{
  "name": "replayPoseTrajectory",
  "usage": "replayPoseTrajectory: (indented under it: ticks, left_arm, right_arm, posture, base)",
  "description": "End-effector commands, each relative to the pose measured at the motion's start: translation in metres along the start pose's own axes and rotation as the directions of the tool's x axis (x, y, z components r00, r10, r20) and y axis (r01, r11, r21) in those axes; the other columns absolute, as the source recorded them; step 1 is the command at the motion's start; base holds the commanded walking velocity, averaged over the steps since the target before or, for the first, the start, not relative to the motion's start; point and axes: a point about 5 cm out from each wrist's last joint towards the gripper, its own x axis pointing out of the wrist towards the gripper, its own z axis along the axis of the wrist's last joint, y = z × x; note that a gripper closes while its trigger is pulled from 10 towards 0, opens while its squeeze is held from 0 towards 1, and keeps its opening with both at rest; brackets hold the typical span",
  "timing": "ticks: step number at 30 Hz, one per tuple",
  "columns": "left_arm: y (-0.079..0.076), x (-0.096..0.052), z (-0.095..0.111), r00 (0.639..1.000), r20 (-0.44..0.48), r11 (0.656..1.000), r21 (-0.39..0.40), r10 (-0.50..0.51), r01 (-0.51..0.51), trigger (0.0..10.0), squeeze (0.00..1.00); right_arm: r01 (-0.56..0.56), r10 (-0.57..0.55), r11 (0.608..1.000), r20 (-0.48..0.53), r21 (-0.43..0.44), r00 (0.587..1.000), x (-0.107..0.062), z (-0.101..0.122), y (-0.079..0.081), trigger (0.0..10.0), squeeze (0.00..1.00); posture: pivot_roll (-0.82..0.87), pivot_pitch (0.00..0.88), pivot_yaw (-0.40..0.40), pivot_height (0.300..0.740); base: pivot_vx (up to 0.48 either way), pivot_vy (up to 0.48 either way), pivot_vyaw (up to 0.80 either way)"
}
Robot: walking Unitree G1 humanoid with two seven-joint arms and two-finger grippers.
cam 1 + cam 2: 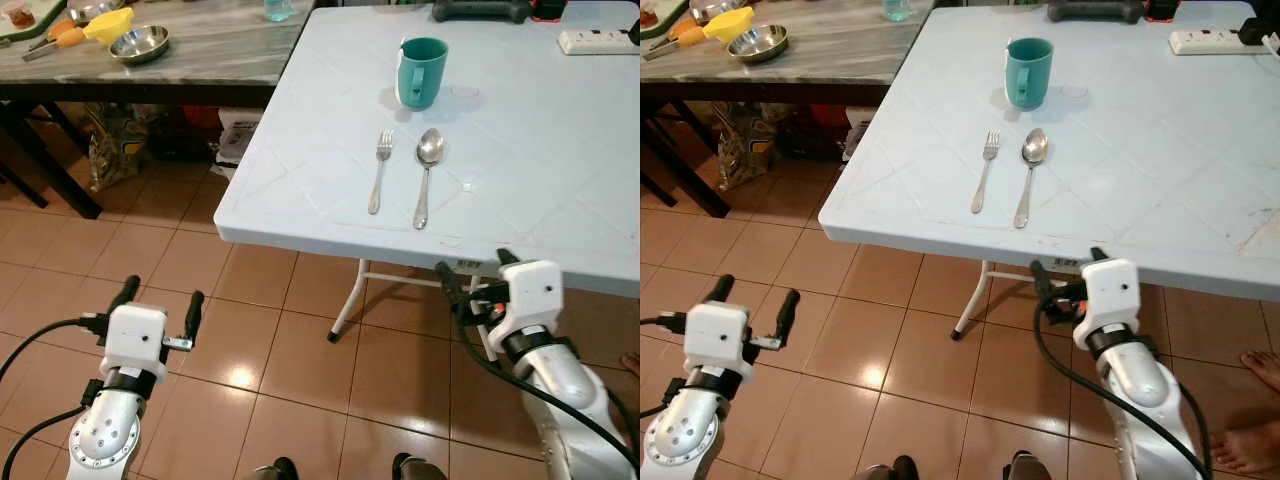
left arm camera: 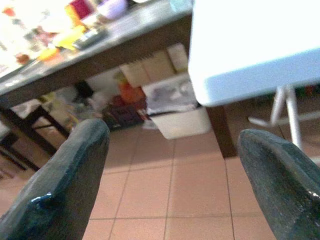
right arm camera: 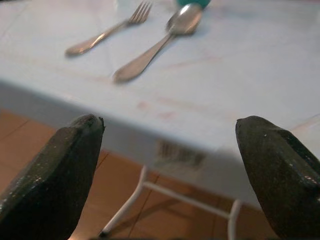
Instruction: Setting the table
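Already a silver metal fork [image 1: 379, 171] and a silver metal spoon [image 1: 427, 176] lie side by side, just apart, near the front edge of the pale blue folding plastic table [image 1: 560, 180], with a teal ceramic mug [image 1: 421, 72] standing upright beyond them. Both arms are held low in front of the robot, short of the table: the right gripper [image 1: 473, 272] sits just in front of the table's near edge, its two black fingers spread wide and holding nothing, with the fork and spoon lying ahead of it in its wrist view; the left gripper [image 1: 158, 303] hangs over the brown tiled floor [image 1: 300, 340], well apart from the table, likewise wide open and empty. The setting looks partly laid, so the step in hand is probably fetching another piece, perhaps from the dark marble-topped side table [image 1: 215, 45], where a shallow steel bowl [image 1: 139, 43] rests. To do that well, the robot should raise the right gripper clear of the table edge before moving, since its fingers sit close in front of the rim, and turn slowly so neither arm clips the table or jolts the mug.
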Motion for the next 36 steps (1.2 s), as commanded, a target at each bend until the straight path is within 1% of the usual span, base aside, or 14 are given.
replayPoseTrajectory:
  ticks: [1,3,4,6,10,14,15,19,23,26,31,36]
  left_arm:
    - [0.001,-0.003,0.008,1.0,0.015,1.0,-0.001,0.02,-0.02,10.0,0.0]
    - [-0.007,-0.003,0.017,0.999,0.038,0.999,-0.035,0.017,-0.015,10.0,0.0]
    - [-0.007,-0.003,0.017,0.999,0.038,0.999,-0.035,0.017,-0.015,10.0,0.0]
    - [-0.014,-0.003,0.024,0.999,0.038,0.995,-0.096,0.035,-0.032,10.0,0.0]
    - [-0.016,-0.002,0.027,0.999,0.031,0.994,-0.106,0.041,-0.037,10.0,0.0]
    - [-0.015,-0.001,0.027,0.999,0.007,0.993,-0.108,0.037,-0.036,10.0,0.0]
    - [-0.015,0.0,0.027,0.999,0.001,0.994,-0.108,0.036,-0.035,10.0,0.0]
    - [-0.015,0.004,0.028,1.0,-0.007,0.993,-0.115,0.03,-0.031,10.0,0.0]
    - [-0.025,0.011,0.032,1.0,-0.006,0.99,-0.14,-0.003,0.003,10.0,0.0]
    - [-0.027,0.012,0.034,1.0,-0.003,0.99,-0.143,-0.006,0.005,10.0,0.0]
    - [-0.029,0.017,0.035,1.0,-0.009,0.981,-0.192,-0.009,0.007,10.0,0.0]
    - [-0.032,0.02,0.038,1.0,-0.001,0.98,-0.198,-0.016,0.016,10.0,0.0]
  right_arm:
    - [0.022,-0.022,1.0,0.01,0.003,1.0,-0.004,0.006,-0.002,10.0,0.0]
    - [0.032,-0.031,0.999,0.016,-0.004,0.999,-0.008,0.009,-0.004,10.0,0.0]
    - [0.032,-0.031,0.999,0.016,-0.004,0.999,-0.008,0.009,-0.004,10.0,0.0]
    - [0.051,-0.05,0.999,0.013,-0.009,0.999,-0.012,0.009,-0.005,10.0,0.0]
    - [0.072,-0.072,0.997,0.009,-0.003,0.997,-0.013,0.009,-0.005,10.0,0.0]
    - [0.083,-0.083,0.996,0.005,0.015,0.997,-0.011,0.012,-0.001,10.0,0.0]
    - [0.078,-0.078,0.997,0.0,0.03,0.997,-0.011,0.011,0.002,10.0,0.0]
    - [0.07,-0.07,0.997,0.002,0.037,0.998,-0.008,0.011,0.006,10.0,0.0]
    - [0.051,-0.052,0.997,0.006,0.051,0.999,-0.003,0.012,0.013,10.0,0.0]
    - [0.045,-0.046,0.997,0.008,0.056,0.999,-0.002,0.013,0.015,10.0,0.0]
    - [0.03,-0.031,0.998,0.017,0.063,0.999,0.001,0.015,0.021,10.0,0.0]
    - [0.02,-0.022,0.998,0.023,0.062,0.999,0.005,0.016,0.023,10.0,0.0]
  posture:
    - [-0.21,0.209,0.148,0.74]
    - [-0.22,0.21,0.149,0.74]
    - [-0.22,0.21,0.149,0.74]
    - [-0.22,0.205,0.151,0.74]
    - [-0.22,0.204,0.155,0.74]
    - [-0.22,0.201,0.159,0.74]
    - [-0.22,0.199,0.159,0.74]
    - [-0.22,0.199,0.161,0.74]
    - [-0.22,0.2,0.166,0.74]
    - [-0.22,0.202,0.167,0.74]
    - [-0.22,0.204,0.169,0.74]
    - [-0.22,0.205,0.168,0.74]
  base:
    - [0.0,0.0,0.0]
    - [0.0,0.0,0.0]
    - [0.0,0.0,0.0]
    - [0.0,0.0,0.0]
    - [0.0,0.0,0.0]
    - [0.0,0.0,0.0]
    - [0.0,0.0,-0.8]
    - [0.0,0.0,-0.8]
    - [0.0,0.0,-0.66]
    - [0.0,0.0,0.0]
    - [0.0,0.0,0.0]
    - [0.0,0.0,0.0]
